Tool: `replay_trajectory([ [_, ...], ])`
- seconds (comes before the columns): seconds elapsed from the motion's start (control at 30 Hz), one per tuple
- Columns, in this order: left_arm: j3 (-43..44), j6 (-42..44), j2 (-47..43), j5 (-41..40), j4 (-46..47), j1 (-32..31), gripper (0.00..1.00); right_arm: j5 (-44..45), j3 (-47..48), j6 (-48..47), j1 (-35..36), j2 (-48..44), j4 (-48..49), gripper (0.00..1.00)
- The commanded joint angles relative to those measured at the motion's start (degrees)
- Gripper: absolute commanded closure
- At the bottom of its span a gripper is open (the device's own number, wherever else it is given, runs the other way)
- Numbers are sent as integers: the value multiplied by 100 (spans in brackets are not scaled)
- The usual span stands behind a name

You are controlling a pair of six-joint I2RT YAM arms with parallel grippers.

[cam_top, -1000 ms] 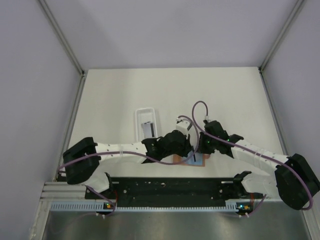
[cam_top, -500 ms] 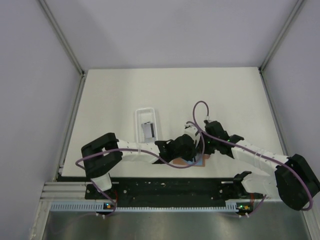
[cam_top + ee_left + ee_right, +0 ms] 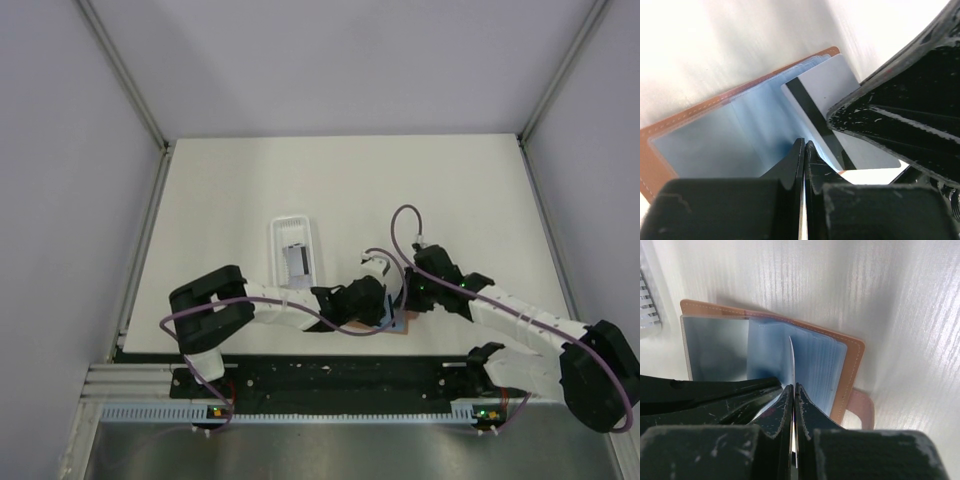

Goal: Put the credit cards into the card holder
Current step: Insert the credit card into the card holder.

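One card point(image 3: 840, 90), clamped in the right pincer point(image 3: 792, 388), tilts onto the open holder's point(image 3: 715, 135) blue pages on the worktop point(image 3: 890, 290), its long axis running crosswise past the left pincer point(image 3: 804, 146), which is closed just beside it.

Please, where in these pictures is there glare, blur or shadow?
Left wrist view: the table is blown out to white glare, the left gripper's fingers are dark and blurred, the credit card is sharp. Right wrist view: streaky sheen on the table, a soft shadow beside the card holder, the right gripper's fingers blurred. Top external view: even light, no glare.
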Motion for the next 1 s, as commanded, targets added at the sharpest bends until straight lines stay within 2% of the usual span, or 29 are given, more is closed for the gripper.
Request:
replay_trajectory([
  [0.0,-348,-94,-158,-284,-418,2,100,301,-33,-78,-7,-152,-359,100],
  [0.73,-418,56,-808,-723,-770,55,100,538,-164,-70,-68,-170,-491,100],
  [0.97,-550,12,-747,-688,-726,125,100,538,-173,-70,-77,-302,-552,100],
])
